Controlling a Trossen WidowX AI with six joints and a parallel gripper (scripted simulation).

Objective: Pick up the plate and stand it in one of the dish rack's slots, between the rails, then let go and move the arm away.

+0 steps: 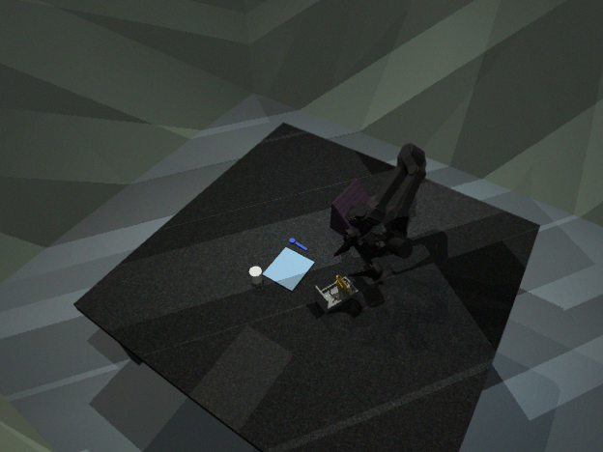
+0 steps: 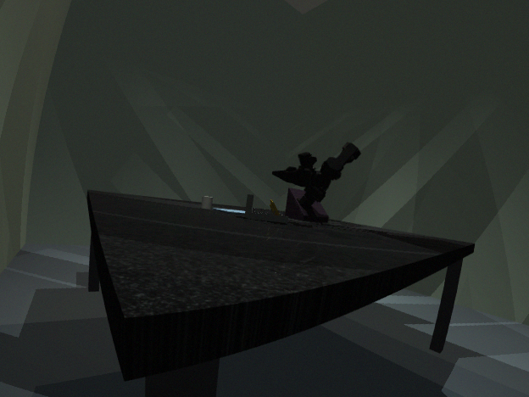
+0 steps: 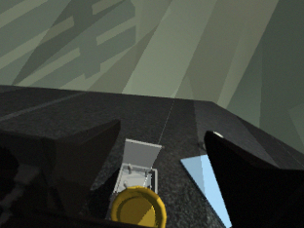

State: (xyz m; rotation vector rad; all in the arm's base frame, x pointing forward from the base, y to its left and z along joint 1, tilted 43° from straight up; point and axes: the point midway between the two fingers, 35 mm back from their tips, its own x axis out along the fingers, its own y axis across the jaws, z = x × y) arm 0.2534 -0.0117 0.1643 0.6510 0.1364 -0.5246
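Yellow plate [image 1: 342,284] [image 2: 274,207] [image 3: 138,209] leaning in the pale dish rack [image 1: 329,302] [image 2: 267,215] [image 3: 141,153], on the counter [image 1: 218,292] [image 2: 192,265] [image 3: 58,107].
We see the pincer [image 1: 354,265] [image 2: 273,173] [image 3: 162,130] raised above the counter, its fingers wide apart and holding nothing; left of the rack lies a light-blue square [image 1: 288,268] [image 2: 231,210] [image 3: 205,182], with a white cylinder [image 1: 255,274] [image 2: 207,202] just beyond.
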